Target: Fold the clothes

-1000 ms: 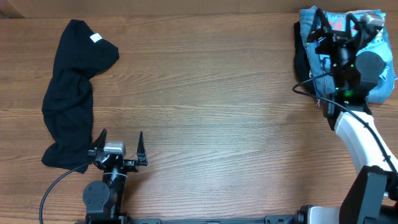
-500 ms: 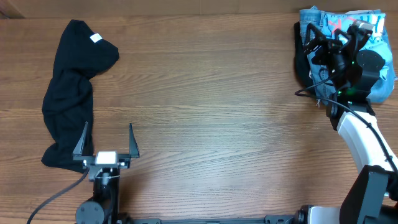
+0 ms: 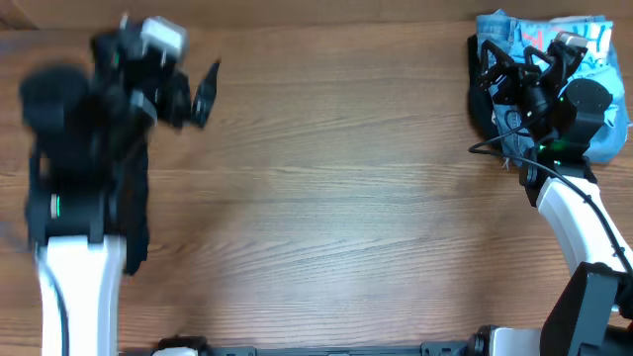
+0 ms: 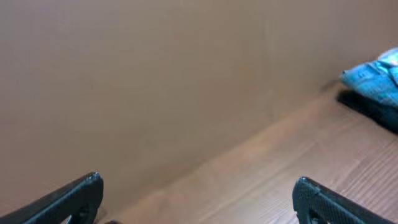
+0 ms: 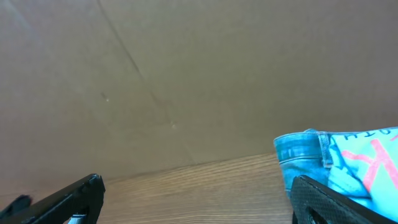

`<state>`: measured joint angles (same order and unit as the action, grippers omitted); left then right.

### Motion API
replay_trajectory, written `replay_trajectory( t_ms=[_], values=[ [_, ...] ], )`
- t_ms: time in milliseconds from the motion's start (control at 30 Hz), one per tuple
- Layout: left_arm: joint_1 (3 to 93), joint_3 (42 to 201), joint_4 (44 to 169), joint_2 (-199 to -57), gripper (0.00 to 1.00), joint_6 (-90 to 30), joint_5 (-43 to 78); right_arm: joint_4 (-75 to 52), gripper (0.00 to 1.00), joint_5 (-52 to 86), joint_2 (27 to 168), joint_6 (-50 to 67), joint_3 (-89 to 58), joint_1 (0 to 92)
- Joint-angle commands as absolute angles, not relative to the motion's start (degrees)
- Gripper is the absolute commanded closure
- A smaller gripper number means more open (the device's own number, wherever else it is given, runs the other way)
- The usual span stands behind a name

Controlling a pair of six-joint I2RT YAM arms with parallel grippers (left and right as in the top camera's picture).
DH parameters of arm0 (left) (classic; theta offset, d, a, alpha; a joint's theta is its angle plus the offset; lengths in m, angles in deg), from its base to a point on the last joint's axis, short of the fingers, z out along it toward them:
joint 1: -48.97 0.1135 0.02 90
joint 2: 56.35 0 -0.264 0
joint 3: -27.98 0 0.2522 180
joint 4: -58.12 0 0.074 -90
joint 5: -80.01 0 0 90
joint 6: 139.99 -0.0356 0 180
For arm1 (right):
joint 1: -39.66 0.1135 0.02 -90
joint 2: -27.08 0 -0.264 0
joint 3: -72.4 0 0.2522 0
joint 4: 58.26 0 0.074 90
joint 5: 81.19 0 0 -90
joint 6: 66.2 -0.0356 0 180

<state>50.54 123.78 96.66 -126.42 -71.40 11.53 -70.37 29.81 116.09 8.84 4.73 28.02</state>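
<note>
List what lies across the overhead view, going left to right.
left gripper → bare wooden table → right gripper → far edge of the blue clothes pile. The black shirt is left out because the blurred left arm covers it.

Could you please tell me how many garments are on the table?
4: black T-shirt at the left, mostly under the left arm; denim jeans, printed shirt and a black garment piled at the far right corner. More may be hidden there.
</note>
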Motion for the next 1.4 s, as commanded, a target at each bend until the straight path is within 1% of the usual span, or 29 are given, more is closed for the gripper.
replay_trajectory(
  t_ms=[0,67,167,200,300,333,467,500,533,567,633,700,733,800,833,900,1000,1200,1300,1333,1367],
  values=[
    [50.45,131.78,97.67,-140.82,0.00,-72.66,17.26,-67.72,0.00,30.96,115.98,7.90,4.14,27.80],
    [50.45,131.78,96.31,-146.77,0.00,-72.69,19.59,-65.14,0.00,30.96,115.98,4.12,4.14,27.80],
    [50.45,131.78,96.25,-153.69,0.00,-72.73,19.38,-62.37,0.00,30.72,115.98,4.06,4.14,27.74],
    [50.45,131.78,95.87,-156.01,0.00,-72.71,16.53,-60.81,0.00,30.53,115.98,4.03,4.14,27.74],
    [50.58,131.78,96.05,-160.38,0.00,-64.32,-11.22,-57.03,0.00,25.28,115.98,4.01,4.14,27.76],
    [50.86,131.78,95.90,-161.08,0.00,-63.03,-15.81,-56.07,0.00,24.63,115.98,4.03,4.14,27.76],
    [53.79,131.78,96.94,-165.13,0.00,-61.54,-16.05,-53.73,0.00,23.18,116.90,4.01,4.14,28.04],
    [54.86,131.78,96.97,-166.98,0.01,-61.56,-13.89,-53.73,0.00,22.99,117.64,3.99,4.14,28.09],
    [55.50,131.78,96.77,-169.06,0.11,-61.67,-11.81,-53.75,0.00,22.72,118.17,4.01,4.14,28.09],
    [55.50,131.78,96.42,-170.79,0.18,-62.04,-11.88,-53.78,0.00,21.92,118.80,3.99,4.14,28.13],
    [55.50,131.78,96.35,-174.35,0.36,-64.77,-11.90,-53.75,0.00,21.46,120.55,3.99,4.14,28.19],
    [55.50,131.78,96.20,-176.62,0.34,-65.30,-12.10,-53.71,0.00,21.46,121.56,3.99,4.14,28.44],
    [55.50,131.78,95.74,-177.32,0.31,-65.67,-12.32,-53.73,0.00,21.41,121.84,3.99,4.14,28.72],
    [55.50,131.78,93.51,-179.05,0.19,-66.11,-14.92,-53.78,0.00,21.26,122.15,3.99,4.14,29.31],
    [55.50,131.78,92.60,-179.84,0.18,-68.03,-15.22,-53.78,0.00,21.26,122.37,3.99,4.14,29.42],
    [55.50,131.78,92.07,-181.28,0.18,-72.84,-16.67,-53.75,0.00,21.26,122.69,3.99,4.16,29.44],
    [55.74,131.78,91.74,-182.65,0.21,-79.62,-16.62,-53.78,0.00,21.26,122.74,3.99,4.16,29.44],
    [58.01,131.78,87.87,-184.12,0.21,-80.23,-19.77,-53.75,0.00,21.28,122.78,3.99,4.16,29.44],
    [57.84,133.46,86.93,-184.08,0.22,-80.23,-24.01,-53.75,0.00,21.30,122.78,3.99,4.16,29.44],
    [57.70,133.74,87.04,-184.08,0.25,-80.23,-23.92,-53.73,0.00,21.28,122.80,3.99,4.16,29.44],
    [57.62,133.74,87.07,-184.08,0.35,-80.23,-23.90,-53.73,0.00,21.30,122.78,3.99,4.16,29.44]
  ],
)
